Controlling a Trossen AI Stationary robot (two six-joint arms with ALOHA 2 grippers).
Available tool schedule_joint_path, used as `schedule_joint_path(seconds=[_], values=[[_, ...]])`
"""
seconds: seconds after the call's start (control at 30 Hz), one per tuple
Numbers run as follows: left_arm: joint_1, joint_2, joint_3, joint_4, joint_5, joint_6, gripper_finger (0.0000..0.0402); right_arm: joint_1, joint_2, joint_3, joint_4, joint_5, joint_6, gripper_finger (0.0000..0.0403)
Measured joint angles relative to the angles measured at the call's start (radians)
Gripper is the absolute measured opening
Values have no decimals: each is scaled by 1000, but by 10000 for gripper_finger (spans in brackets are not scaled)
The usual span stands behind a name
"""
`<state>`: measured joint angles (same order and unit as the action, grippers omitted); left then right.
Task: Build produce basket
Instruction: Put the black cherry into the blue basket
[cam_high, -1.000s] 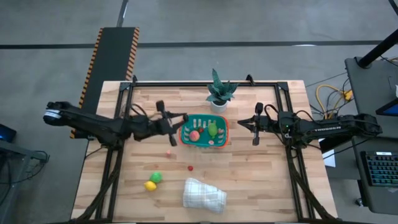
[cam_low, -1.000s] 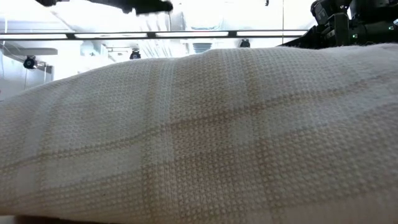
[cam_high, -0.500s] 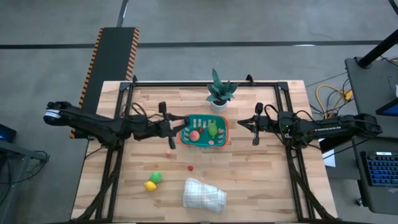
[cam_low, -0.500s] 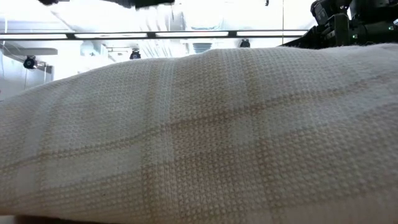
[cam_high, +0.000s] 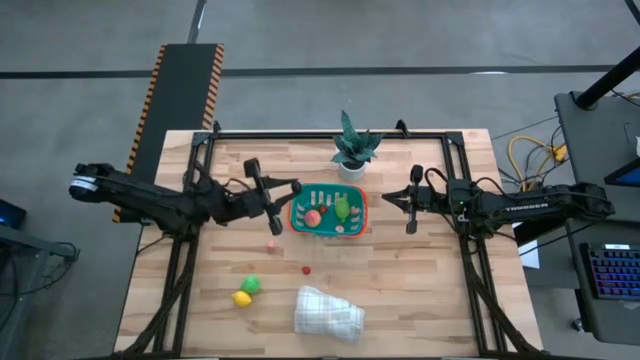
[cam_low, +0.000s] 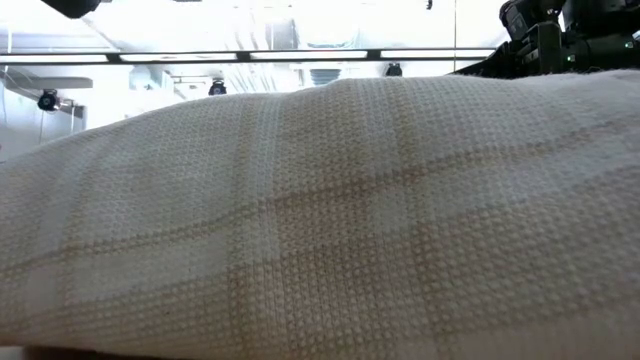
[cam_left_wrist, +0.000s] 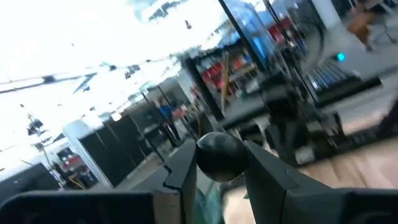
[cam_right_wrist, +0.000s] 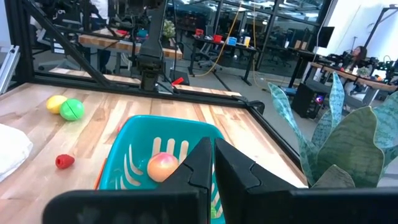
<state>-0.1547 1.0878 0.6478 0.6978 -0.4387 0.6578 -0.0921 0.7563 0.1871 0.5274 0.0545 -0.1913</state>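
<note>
The teal basket (cam_high: 328, 228) with its orange rim stands mid-table and holds a pink-orange fruit (cam_high: 312, 216) and green pieces (cam_high: 343, 208). It also shows in the right wrist view (cam_right_wrist: 134, 155). My left gripper (cam_high: 284, 195) is just left of the basket, shut on a dark round berry (cam_left_wrist: 221, 155). My right gripper (cam_high: 388, 198) waits shut, right of the basket. A pink piece (cam_high: 270, 243), a red berry (cam_high: 306, 268), a green fruit (cam_high: 251, 284) and a yellow fruit (cam_high: 241, 297) lie on the table. My left gripper pinches the dark berry by two opposite sides (cam_left_wrist: 205, 158) between its two fingers (cam_left_wrist: 183, 168), near their free ends. The fingers come from the table's left and point toward the basket. The berry is lifted clear of the table.
A folded white cloth (cam_high: 328, 312) lies near the front edge and fills the low view (cam_low: 320, 220). A potted green plant (cam_high: 352, 148) stands behind the basket. A black frame rail (cam_high: 330, 133) runs round the table's edges.
My left gripper has drawn back a little toward the table's left edge, away from the basket, and has gone up: in the low view it has risen almost out of the picture's top.
</note>
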Motion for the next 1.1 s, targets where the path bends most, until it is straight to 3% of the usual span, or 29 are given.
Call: schedule_joint_path(seconds=[0.57,0.63,0.73,0.87,0.93,1.03,1.1], values=[[-3,32,-69,52,32,-144,86,0,0,0,-1,0,0,9],[-6,29,-69,117,115,-93,86,0,0,0,-1,0,0,9],[6,-32,-68,177,391,-67,86,0,0,0,0,0,0,9],[55,-112,-72,22,665,-246,86,0,0,0,0,0,-1,9],[51,-102,-101,8,709,-289,86,0,0,0,0,0,-1,9],[26,-80,-141,161,629,-267,86,0,0,0,-1,0,0,9],[22,-89,-143,291,416,-205,86,0,0,0,-1,0,1,9]])
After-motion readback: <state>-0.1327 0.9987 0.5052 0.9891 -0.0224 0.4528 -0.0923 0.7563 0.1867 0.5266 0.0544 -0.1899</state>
